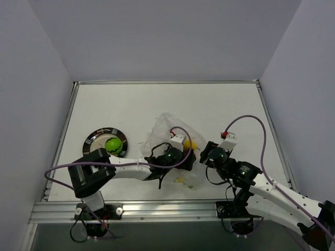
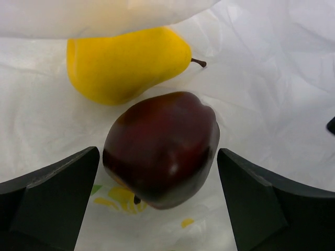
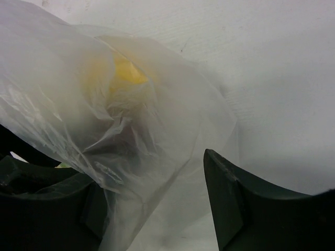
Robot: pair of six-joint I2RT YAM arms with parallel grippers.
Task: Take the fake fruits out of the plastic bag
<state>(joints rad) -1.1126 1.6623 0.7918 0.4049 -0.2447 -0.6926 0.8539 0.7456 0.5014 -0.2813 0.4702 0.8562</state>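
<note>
Left end effector [image 2: 158,157] — red fruit [image 2: 162,144] between

left claw [image 2: 158,162] spread, right claw [image 3: 152,193] — spread

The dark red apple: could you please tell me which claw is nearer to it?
Left. The left claw is open, a finger on each side of the apple. The right claw, also open, sits at the bag's right edge, with film between its fingers.

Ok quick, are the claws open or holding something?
Left gripper: open, straddling the dark red fruit, not gripping it.
Right gripper: open, plastic bag film lying between its fingers, not pinched.
</note>
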